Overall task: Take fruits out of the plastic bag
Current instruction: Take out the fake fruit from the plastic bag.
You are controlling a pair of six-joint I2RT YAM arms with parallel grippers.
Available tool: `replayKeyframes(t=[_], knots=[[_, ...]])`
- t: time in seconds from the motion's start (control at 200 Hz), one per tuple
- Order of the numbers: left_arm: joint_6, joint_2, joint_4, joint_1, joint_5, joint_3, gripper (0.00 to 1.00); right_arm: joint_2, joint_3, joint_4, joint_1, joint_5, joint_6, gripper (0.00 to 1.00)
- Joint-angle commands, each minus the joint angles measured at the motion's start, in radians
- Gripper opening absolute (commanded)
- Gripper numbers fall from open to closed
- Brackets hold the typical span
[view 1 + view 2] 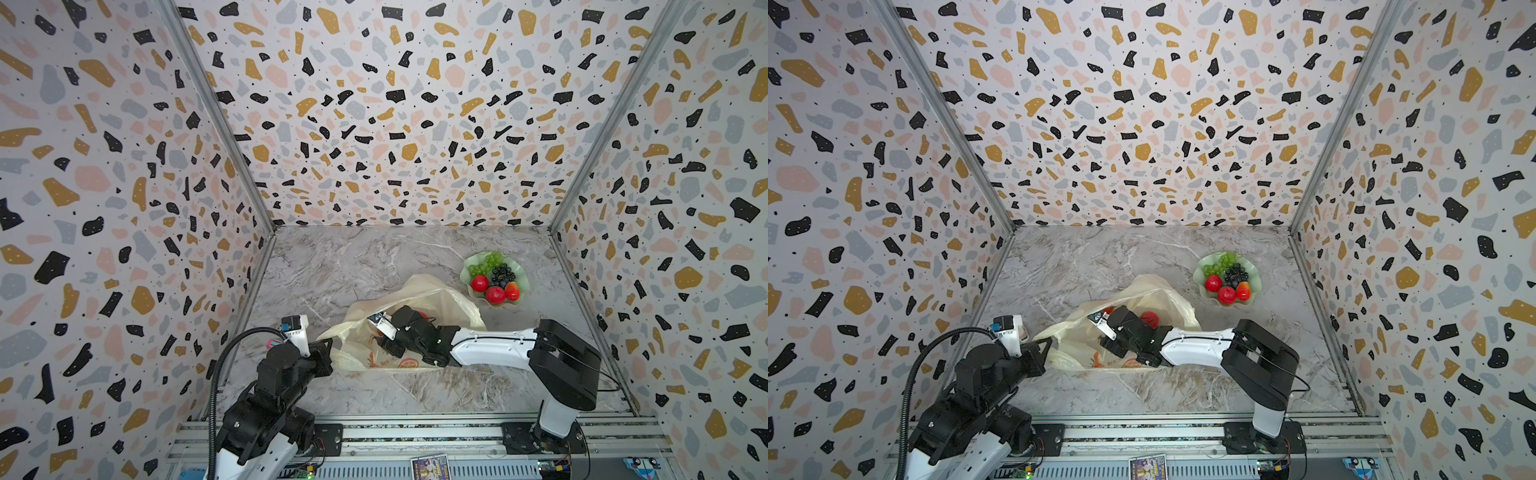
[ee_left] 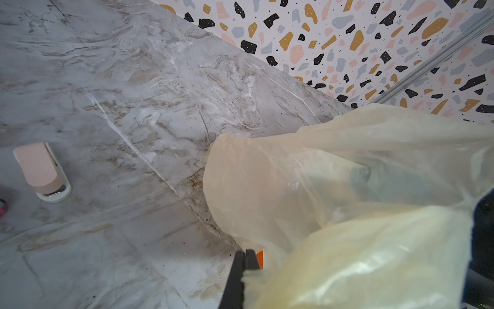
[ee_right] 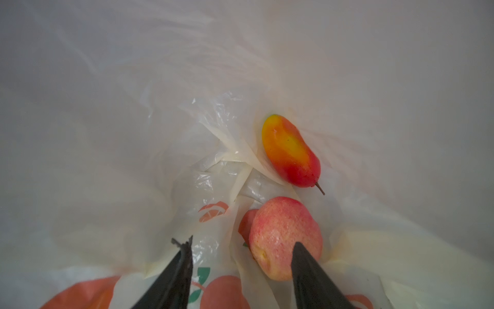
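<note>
1. The plastic bag lies crumpled on the table, at the middle of its near half, as shown in both top views.
2. Its inside is shown partly in both top views and more closely in the right wrist view. There a red-yellow mango-like fruit and a pink-red apple lie near each other on the film.
3. The pale green dish is shown only in the top views, near the bag toward the far right. Green grapes, dark grapes, red apples and a red-orange fruit are heaped in it.
4. A pink-and-white stapler-like object is seen only in the left wrist view, lying well apart from the bag.
5. The table is marble-patterned in grey and brown and is enclosed on three sides by terrazzo-printed walls.
6. The left gripper is pinched tight on the bag's edge.
7. The right gripper is held inside the bag with its jaws apart and nothing gripped. One finger overlaps the apple, and contact cannot be told.
</note>
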Motion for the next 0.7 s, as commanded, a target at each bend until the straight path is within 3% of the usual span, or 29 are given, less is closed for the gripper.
replayKeyframes(t=[0.0, 0.35, 0.696], knots=[[0.003, -0.007, 0.008, 0.005, 0.009, -0.007, 0.04, 0.032, 0.05, -0.008, -0.003, 0.065, 0.117, 0.62], [0.009, -0.007, 0.012, 0.005, 0.018, -0.01, 0.04, 0.112, 0.085, -0.004, -0.011, 0.142, 0.152, 0.66], [0.008, -0.017, 0.012, 0.004, 0.02, -0.012, 0.04, 0.132, 0.074, 0.001, -0.069, 0.099, 0.197, 0.67]])
